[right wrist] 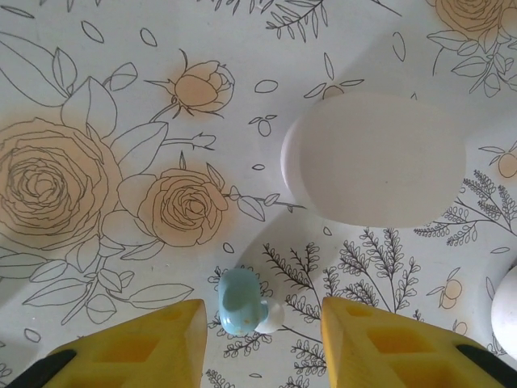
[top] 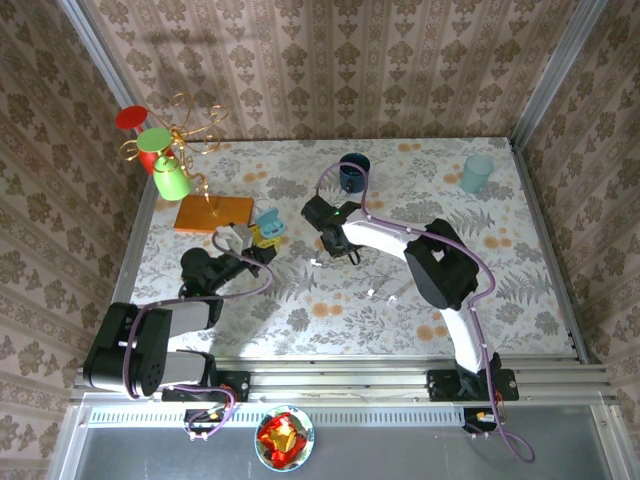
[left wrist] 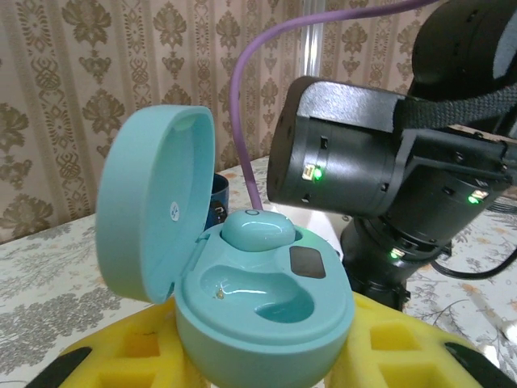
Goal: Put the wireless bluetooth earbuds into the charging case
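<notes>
Left hand (top: 264,234): closed on the charging case (left wrist: 266,311), yellow fingers (left wrist: 121,356) at both flanks; top view puts it at 10 o'clock from the surface's middle.
Charging case: pale blue, lid swung up and standing at its 9 o'clock in the left wrist view.
Seated earbud (left wrist: 257,230): pale blue, resting in the case's far socket, at 12 o'clock from the near socket.
Near socket: bare and glossy, with a small speck on its floor.
Right hand (right wrist: 262,314): jaws parted moderately, gripping nothing, pointing down at the surface (right wrist: 121,97).
Loose earbud (right wrist: 241,305): pale blue with a white tip, lying on the surface between the right hand's yellow fingers (right wrist: 145,347), a gap on either side, nearer the left one.
White case (right wrist: 376,162): closed, pebble-shaped, flat on the surface at 1 o'clock from the loose earbud, apart from it.
White rounded thing (right wrist: 509,311): cut off by the frame at 3 o'clock from the loose earbud; I cannot tell what it is.
Small white pieces (top: 372,293): scattered at 5 o'clock from the right hand in the top view, too small to make out.
Dark cup (top: 354,172): at 12 o'clock from the right hand.
Orange board (top: 213,213): at 10 o'clock from the left hand.
</notes>
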Tool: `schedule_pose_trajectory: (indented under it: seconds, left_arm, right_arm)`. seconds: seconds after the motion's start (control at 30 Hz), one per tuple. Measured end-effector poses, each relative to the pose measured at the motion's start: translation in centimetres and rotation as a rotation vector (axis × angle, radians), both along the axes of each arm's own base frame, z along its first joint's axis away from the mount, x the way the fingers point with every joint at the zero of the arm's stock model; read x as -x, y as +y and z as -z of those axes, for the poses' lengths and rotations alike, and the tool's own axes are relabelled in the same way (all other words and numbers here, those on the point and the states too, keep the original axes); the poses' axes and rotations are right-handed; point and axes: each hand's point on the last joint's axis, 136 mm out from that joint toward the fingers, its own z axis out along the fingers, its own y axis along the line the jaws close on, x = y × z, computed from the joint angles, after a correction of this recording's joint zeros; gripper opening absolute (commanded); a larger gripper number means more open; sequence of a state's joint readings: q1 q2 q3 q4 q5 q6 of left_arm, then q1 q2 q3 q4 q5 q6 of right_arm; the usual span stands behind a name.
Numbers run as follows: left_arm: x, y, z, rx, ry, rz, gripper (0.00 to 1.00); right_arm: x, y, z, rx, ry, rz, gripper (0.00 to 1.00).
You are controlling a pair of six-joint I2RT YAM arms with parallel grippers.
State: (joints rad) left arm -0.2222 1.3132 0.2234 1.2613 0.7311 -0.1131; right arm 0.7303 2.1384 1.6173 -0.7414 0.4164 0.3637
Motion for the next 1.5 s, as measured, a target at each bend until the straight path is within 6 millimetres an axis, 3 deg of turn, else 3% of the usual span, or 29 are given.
schedule_pose_trajectory:
  seconds: [0.33, 0.6, 0.93, 1.27, 1.5]
  left_arm:
    - [0.0, 0.3, -0.3, 0.007, -0.004, -0.009, 0.32]
    - [0.0, 0.2, -0.3, 0.011, 0.001, -0.004, 0.32]
    - [0.1, 0.2, -0.3, 0.010, 0.001, -0.001, 0.32]
    - [0.6, -0.7, -0.3, 0.010, 0.002, 0.030, 0.32]
    - [1.0, -1.4, 0.3, 0.005, 0.020, 0.055, 0.32]
  right_arm:
    - [-0.3, 0.2, 0.7, 0.063, 0.025, -0.030, 0.36]
    - [-0.2, 0.0, 1.0, 0.082, 0.038, -0.049, 0.21]
    - [0.5, -0.6, 0.9, 0.082, 0.039, -0.050, 0.19]
    - [4.0, -5.0, 0.3, 0.078, 0.057, 0.001, 0.20]
    - [6.9, -8.2, 1.4, 0.104, 0.090, 0.050, 0.20]
